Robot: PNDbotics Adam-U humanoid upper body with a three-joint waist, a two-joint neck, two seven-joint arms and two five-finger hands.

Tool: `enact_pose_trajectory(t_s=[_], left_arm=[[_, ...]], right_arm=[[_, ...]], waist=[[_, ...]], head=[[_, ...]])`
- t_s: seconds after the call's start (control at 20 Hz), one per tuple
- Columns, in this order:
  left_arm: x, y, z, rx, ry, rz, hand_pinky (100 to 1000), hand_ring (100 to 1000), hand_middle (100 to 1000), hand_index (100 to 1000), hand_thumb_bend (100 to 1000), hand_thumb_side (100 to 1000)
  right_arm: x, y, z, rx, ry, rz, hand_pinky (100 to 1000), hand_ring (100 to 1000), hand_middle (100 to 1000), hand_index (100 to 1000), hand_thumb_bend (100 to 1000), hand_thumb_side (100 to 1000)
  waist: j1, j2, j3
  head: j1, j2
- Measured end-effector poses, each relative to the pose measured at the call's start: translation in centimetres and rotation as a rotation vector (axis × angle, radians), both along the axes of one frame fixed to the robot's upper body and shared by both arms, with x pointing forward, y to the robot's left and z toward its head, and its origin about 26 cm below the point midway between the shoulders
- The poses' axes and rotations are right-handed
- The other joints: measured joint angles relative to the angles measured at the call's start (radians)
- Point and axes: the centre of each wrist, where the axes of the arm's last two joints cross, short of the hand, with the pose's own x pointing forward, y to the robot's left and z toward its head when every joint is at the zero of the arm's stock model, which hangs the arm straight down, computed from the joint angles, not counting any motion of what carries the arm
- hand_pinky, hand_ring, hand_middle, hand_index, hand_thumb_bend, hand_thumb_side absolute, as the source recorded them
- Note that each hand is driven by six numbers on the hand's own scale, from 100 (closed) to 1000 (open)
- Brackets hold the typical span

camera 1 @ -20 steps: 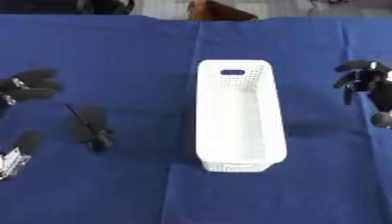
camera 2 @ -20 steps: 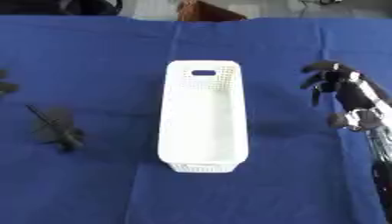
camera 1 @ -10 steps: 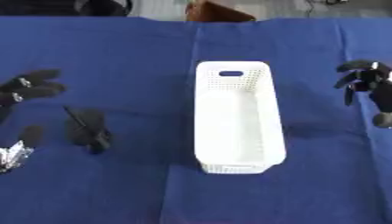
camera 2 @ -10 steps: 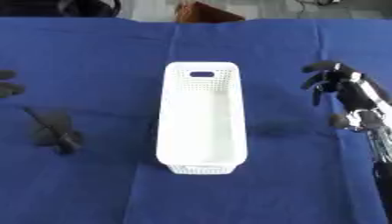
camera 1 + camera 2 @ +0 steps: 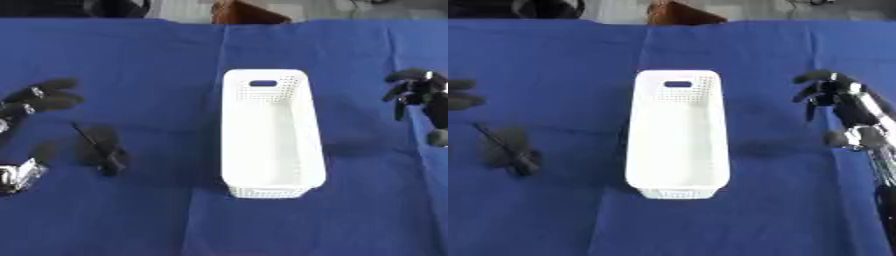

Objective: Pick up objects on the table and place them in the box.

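A white perforated box (image 5: 229, 150) stands lengthwise in the middle of the blue table, and I see nothing inside it. Left of it lies a small dark object (image 5: 101, 151) with a thin stem pointing up-left. My left hand (image 5: 37, 99) is at the left edge, open, fingers spread above the dark object and its thumb (image 5: 40, 151) just left of it, not touching. My right hand (image 5: 831, 91) hangs at the right edge, apart from the box, fingers relaxed and drooping, holding nothing.
A blue cloth (image 5: 175, 65) covers the whole table. A brown thing (image 5: 245, 11) and dark shapes sit beyond the far edge. The silver wrist (image 5: 857, 136) of my right arm runs down the right side.
My left hand's thumb and wrist have crept slightly up and right toward the dark object. The box, the object and the right hand have stayed put.
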Motion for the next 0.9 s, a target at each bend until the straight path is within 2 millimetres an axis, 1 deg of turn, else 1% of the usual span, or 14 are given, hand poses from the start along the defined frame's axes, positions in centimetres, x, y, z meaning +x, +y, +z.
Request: enact_pose_trajectory(t_s=[0.35,0.5,0.65,0.9], left_arm=[[0.2,-0.5,0.0,0.039,-0.003,-0.006,858,847,972,916,100,621],[0.3,-0.7,0.0,0.061,-0.012,-0.007,860,848,971,917,100,620],[0.4,-0.8,-0.1,0.081,-0.016,-0.009,860,848,971,916,100,630],[0.5,-1.6,-0.2,0.110,-0.029,-0.024,866,850,966,918,100,619]], right_arm=[[0.2,0.4,0.2,0.004,-0.007,0.009,348,629,748,813,1000,541],[0.3,0.6,0.4,0.006,-0.016,0.013,349,629,748,813,1000,541],[0.3,0.6,0.4,0.007,-0.018,0.012,349,629,748,813,1000,541],[0.4,0.7,0.6,0.009,-0.025,0.013,349,629,748,813,1000,541]], waist=[[-0.005,0.007,-0.019],[-0.006,0.015,-0.028],[-0.008,0.018,-0.032],[-0.009,0.019,-0.033]], head=[[0.009,-0.008],[0.016,-0.009],[0.018,-0.009],[0.022,-0.017]])
